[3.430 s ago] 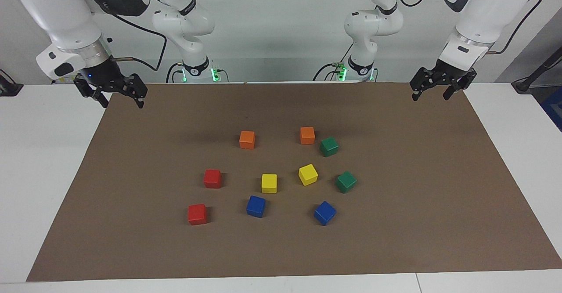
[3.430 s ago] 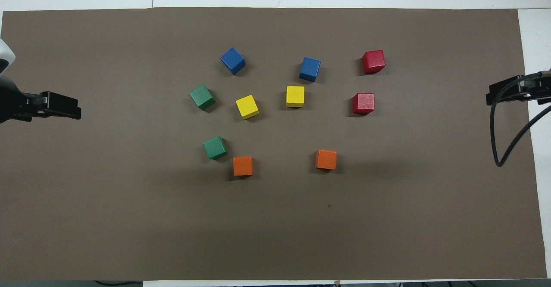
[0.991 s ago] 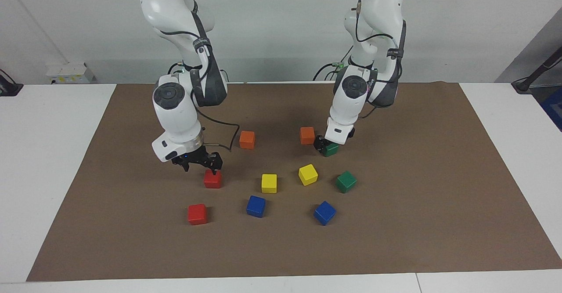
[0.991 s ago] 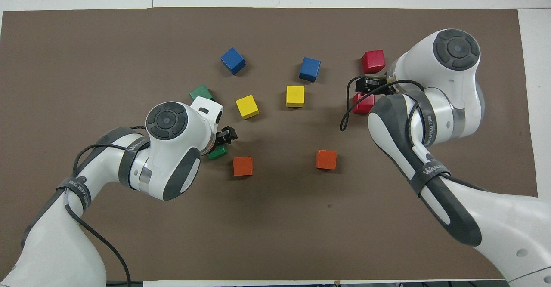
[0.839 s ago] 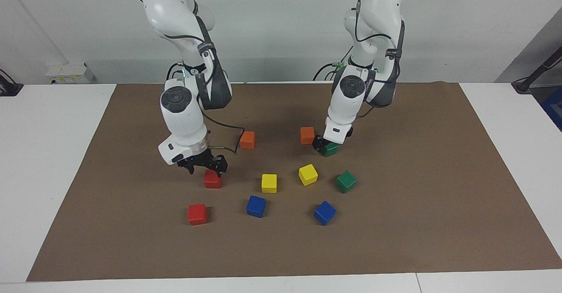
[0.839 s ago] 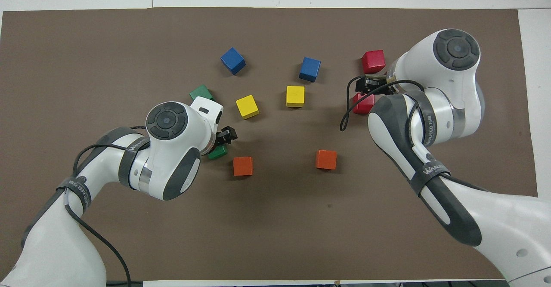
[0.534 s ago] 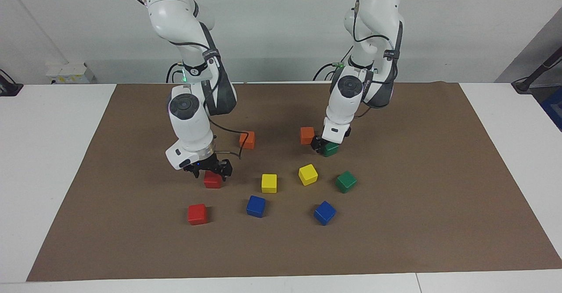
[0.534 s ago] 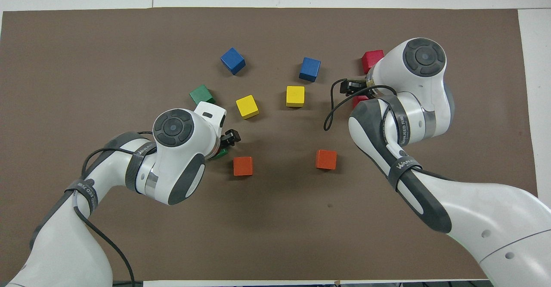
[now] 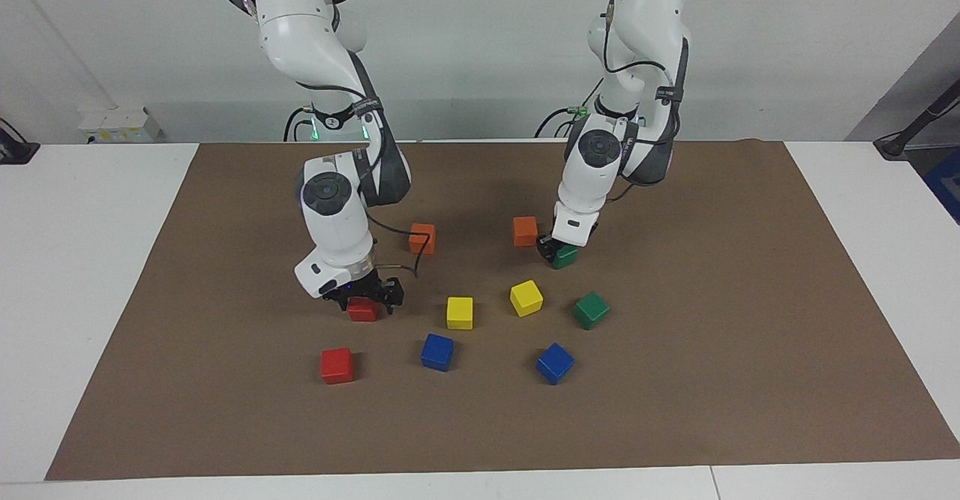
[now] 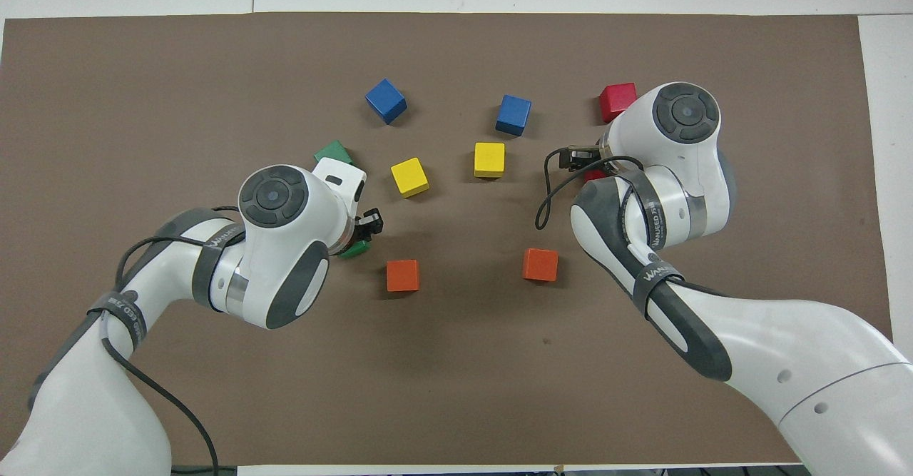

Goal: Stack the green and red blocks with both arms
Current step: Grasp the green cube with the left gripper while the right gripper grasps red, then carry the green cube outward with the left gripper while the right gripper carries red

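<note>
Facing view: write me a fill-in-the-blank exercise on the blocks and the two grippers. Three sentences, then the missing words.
1. The left gripper is shut on the green block that sits beside an ___ block.
2. The right gripper is down over the red block that lies ___ to the robots than the other red block.
3. The two yellow blocks lie nearer to the robots than the two ___ blocks.

Missing words: orange; nearer; blue.

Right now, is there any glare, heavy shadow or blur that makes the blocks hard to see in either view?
Facing view: even light, soft shadows beside each cube on the brown mat, no glare; the right gripper shades its red block. Overhead view: sharp and evenly lit, but the left arm hides most of the green block.
</note>
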